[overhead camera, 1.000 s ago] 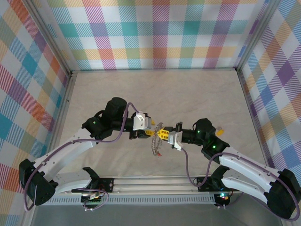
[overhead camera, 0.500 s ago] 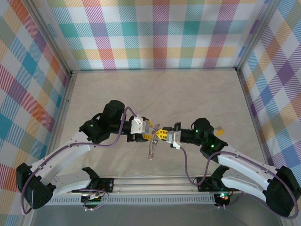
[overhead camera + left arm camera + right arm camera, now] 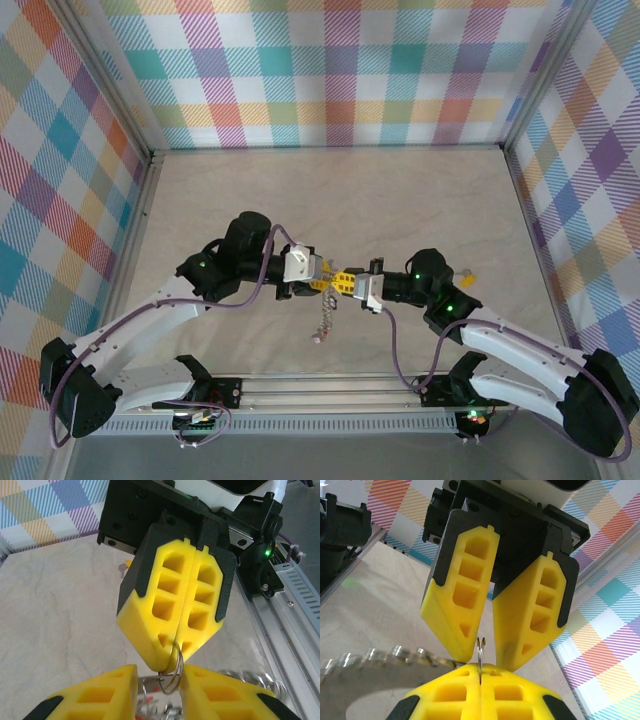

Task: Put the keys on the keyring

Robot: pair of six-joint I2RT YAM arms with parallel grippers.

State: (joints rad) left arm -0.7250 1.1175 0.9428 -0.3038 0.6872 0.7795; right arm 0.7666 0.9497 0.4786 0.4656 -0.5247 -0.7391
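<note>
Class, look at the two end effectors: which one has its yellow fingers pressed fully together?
The right end effector: its fingers meet flush, pinching a thin wire ring at their tips. The left end effector has its fingers standing apart.

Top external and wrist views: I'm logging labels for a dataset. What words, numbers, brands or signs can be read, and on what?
No readable text anywhere.
Left pincer, right pincer: plain yellow, unmarked.
Keyring: bare metal, no stamp visible.
Small board at the near edge: too small to read.
</note>
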